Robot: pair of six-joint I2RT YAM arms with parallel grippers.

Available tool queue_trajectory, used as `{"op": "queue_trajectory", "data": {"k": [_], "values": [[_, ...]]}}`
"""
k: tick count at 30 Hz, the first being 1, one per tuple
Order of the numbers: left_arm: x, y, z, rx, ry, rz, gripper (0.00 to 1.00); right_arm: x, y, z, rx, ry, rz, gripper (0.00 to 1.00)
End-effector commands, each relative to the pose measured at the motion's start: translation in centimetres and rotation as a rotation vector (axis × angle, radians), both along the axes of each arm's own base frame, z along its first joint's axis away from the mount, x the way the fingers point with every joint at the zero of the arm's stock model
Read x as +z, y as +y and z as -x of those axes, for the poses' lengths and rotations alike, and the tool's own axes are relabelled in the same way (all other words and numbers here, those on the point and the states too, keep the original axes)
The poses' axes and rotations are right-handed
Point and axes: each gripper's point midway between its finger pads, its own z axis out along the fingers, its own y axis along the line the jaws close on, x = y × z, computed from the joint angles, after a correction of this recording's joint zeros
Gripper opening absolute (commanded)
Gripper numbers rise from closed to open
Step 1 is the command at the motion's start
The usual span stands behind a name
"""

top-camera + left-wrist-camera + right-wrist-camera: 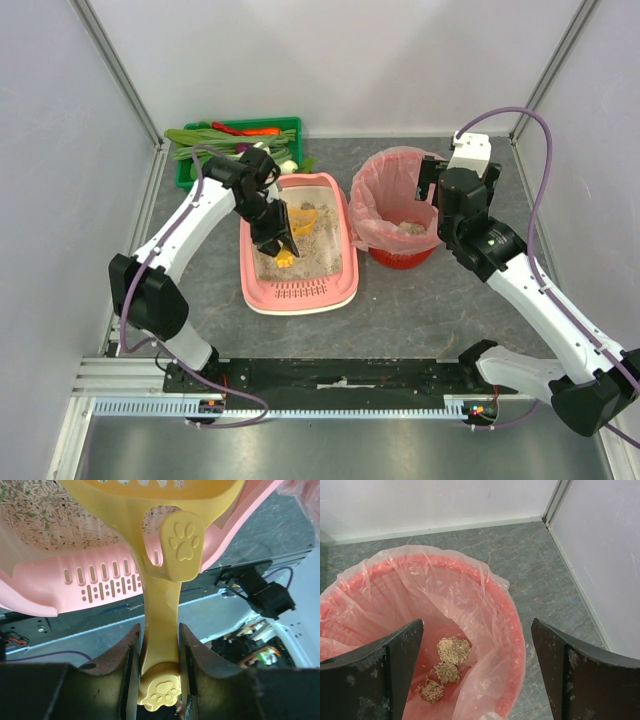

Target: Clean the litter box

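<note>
My left claw [159,652] is clenched on the handle of the one yellow scoop [160,600], a finger pressed to each side, above the litter inside the single pink litter box [300,293]. The box sits on the grey table [420,310], just beside the one red bin [519,647] on its right and in front of one green crate [292,124]. My right claw [479,675] hangs released, fingers wide apart, over the bin's pink bag [445,595]. There I count three clumps [453,650] of litter at the bottom. The scoop's head is cut off at the top of the left wrist view and half hidden under the arm from above. The left arm covers part of the crate, and its vegetables [205,138] are too tangled to count.
</note>
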Motion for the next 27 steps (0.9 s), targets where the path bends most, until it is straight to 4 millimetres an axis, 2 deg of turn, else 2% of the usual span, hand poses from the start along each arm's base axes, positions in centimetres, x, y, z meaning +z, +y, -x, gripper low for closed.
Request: {"op": "queue_trajectory", "data": {"k": [1,6,10,17,22,27], "values": [[1.7,-0.3,0.7,0.109,0.166,0.048,0.02,2.3,-0.6,0.3,-0.009,-0.050,0.004,0.98],[1.8,1.0,0.8,0.184,0.216,0.015,0.02,2.5,-0.9,0.5,-0.016,-0.056,0.011,0.98],[0.9,1.4,0.6,0.225,0.257,-0.001,0.02,2.6,-0.7,0.5,-0.004,-0.063,0.000,0.98],[0.1,1.1,-0.2,0.299,0.337,-0.019,0.02,2.8,-0.4,0.3,0.021,-0.068,0.016,0.98],[0.0,1.7,0.6,0.355,0.343,-0.051,0.02,2.8,0.1,0.2,0.050,-0.070,0.021,0.98],[-1.3,0.9,0.1,0.393,0.358,-0.012,0.02,3.2,0.2,0.3,0.064,-0.085,0.020,0.98]]}}
